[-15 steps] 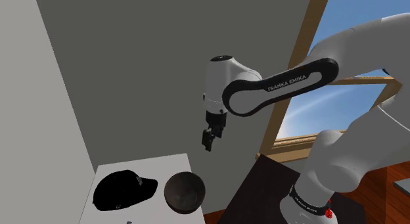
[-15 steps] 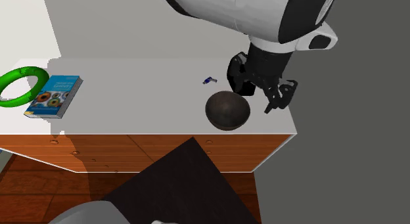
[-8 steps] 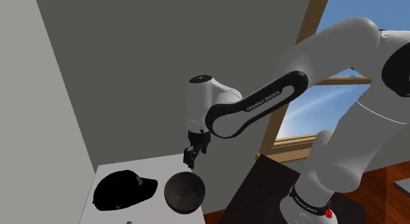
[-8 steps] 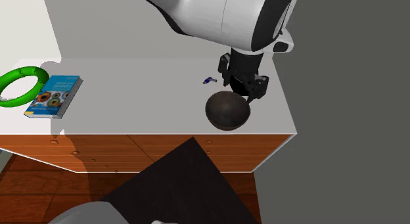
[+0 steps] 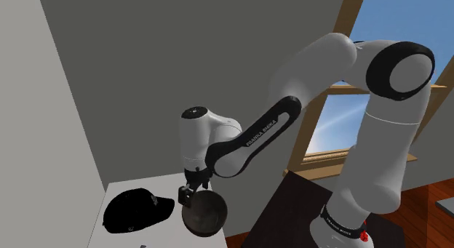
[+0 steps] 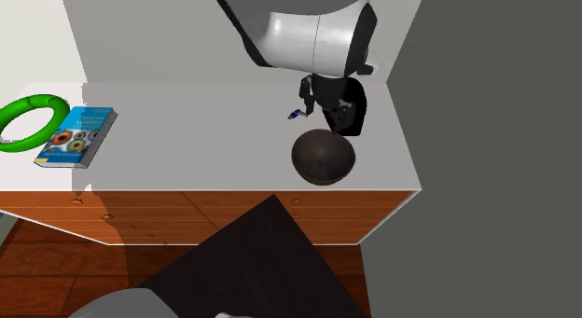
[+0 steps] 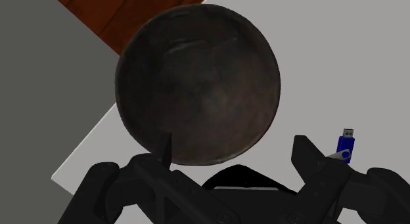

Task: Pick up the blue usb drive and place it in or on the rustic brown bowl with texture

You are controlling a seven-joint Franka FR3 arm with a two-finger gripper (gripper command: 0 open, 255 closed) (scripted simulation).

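Observation:
The small blue usb drive (image 6: 297, 114) lies flat on the white table top (image 6: 187, 130), just behind the dark brown bowl (image 6: 323, 158). My black gripper (image 6: 338, 120) hangs over the table behind the bowl, a little to the second exterior view's right of the drive. In the wrist view the drive (image 7: 345, 146) lies just outside one of the fingers (image 7: 307, 156), and the bowl (image 7: 197, 85) sits ahead with its near rim between the parted fingers. The gripper (image 7: 236, 157) is open and holds nothing. Seen from the shoulder, the gripper (image 5: 188, 197) is at the bowl's (image 5: 204, 213) far rim.
A black cap (image 5: 135, 209) lies on the table to the shoulder view's left of the bowl. A blue book (image 6: 76, 136) and a green ring (image 6: 28, 120) rest at the table's far end. A grey wall (image 6: 485, 130) borders the table beside the bowl.
The arm has swung down and towards the shoulder view's left. The gripper has dropped from well above the table's end to a height still clearly above the bowl and the table top.

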